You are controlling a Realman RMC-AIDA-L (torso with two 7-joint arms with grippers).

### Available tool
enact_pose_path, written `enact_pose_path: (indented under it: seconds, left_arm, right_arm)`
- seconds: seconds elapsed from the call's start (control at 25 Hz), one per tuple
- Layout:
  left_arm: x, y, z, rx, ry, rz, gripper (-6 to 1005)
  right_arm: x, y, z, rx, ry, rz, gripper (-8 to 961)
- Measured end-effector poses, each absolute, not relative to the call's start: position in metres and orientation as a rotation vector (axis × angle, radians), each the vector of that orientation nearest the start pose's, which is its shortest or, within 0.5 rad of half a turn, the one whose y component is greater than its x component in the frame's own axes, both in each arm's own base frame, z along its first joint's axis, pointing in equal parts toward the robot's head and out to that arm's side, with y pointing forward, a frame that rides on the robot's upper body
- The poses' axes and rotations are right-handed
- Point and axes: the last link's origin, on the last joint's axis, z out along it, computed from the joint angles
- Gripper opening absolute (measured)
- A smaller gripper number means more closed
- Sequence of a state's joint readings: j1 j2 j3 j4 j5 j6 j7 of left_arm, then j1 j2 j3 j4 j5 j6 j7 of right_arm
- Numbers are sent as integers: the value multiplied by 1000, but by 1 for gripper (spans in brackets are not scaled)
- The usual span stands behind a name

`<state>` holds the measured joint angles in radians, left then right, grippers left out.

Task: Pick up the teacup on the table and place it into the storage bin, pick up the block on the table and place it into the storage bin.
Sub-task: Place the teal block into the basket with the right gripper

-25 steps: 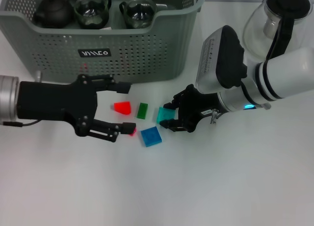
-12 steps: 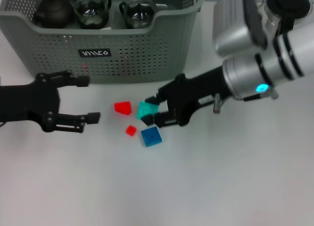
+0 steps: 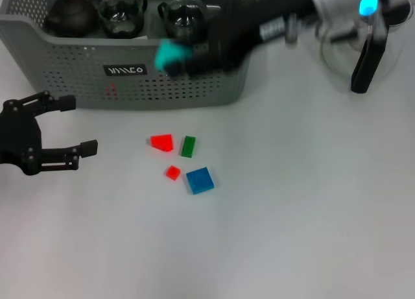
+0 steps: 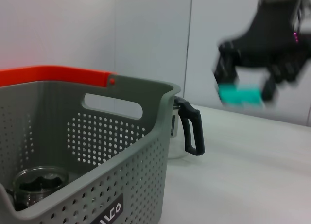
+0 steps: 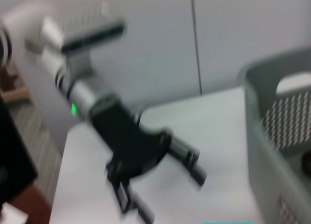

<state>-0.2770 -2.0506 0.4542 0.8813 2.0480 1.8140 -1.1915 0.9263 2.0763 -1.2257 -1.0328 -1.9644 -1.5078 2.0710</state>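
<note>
My right gripper (image 3: 176, 58) is shut on a teal block (image 3: 170, 53) and holds it in the air at the front wall of the grey-green storage bin (image 3: 78, 85). The left wrist view shows the same teal block (image 4: 241, 95) held high beside the bin (image 4: 116, 151). Two glass teacups (image 3: 122, 13) (image 3: 183, 15) sit inside the bin. On the table lie a red block (image 3: 162, 142), a green block (image 3: 188, 146), a small red block (image 3: 172, 172) and a blue block (image 3: 200, 180). My left gripper (image 3: 79, 125) is open, low at the left, holding nothing.
A dark teapot (image 3: 70, 13) sits in the bin's left corner. A glass carafe with a black handle (image 3: 366, 52) stands at the back right, and its handle (image 4: 192, 131) shows beside the bin. The right wrist view shows the left gripper (image 5: 146, 185) over the white table.
My right gripper has lifted the teal block off the table and carried it up and left to the bin's front wall. My left gripper has drawn back to the left, away from the blocks.
</note>
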Motion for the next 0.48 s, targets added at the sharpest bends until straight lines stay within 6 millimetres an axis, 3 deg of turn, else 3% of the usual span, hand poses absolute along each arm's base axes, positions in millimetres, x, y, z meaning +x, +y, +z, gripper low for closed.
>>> enact_pose_path:
  seconds: [0.28,0.48]
  left_arm:
    - [-324,252,68,-2592,-434,-647,924]
    - [-321,254,64,-2607,-402,-657,923]
  right_arm:
    - [1,424,6,-2904,454,485,425]
    - [4,461,-1,-2676,722,522,424]
